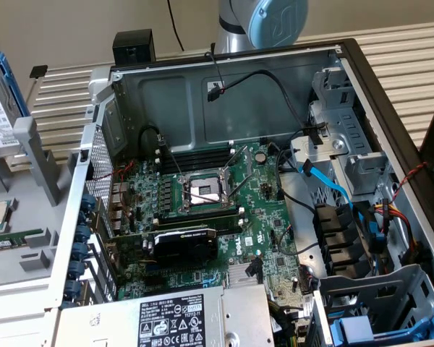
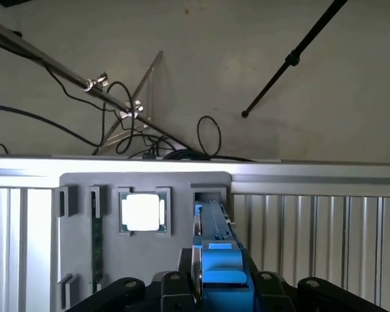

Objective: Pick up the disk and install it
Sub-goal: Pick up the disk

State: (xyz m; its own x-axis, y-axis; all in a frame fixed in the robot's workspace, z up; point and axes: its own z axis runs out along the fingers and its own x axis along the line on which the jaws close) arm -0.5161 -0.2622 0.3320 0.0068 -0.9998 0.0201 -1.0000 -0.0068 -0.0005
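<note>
Robot fingers (image 2: 268, 289) clasp the blue-framed disk (image 2: 216, 234), which is held on edge above its grey holder (image 2: 143, 266) at the exterior view's left, beside the open computer case (image 1: 239, 94), not yet installed.

My arm (image 1: 269, 22) shows at the upper edge of the exterior view: a silver-grey tube with a pale blue joint cap (image 1: 282, 18), standing behind the far side of the scene. In the wrist view my claw (image 2: 222, 296) is black, its linkage bars fanning out to either side of the middle, level with each other and bolted at the pivots.
</note>
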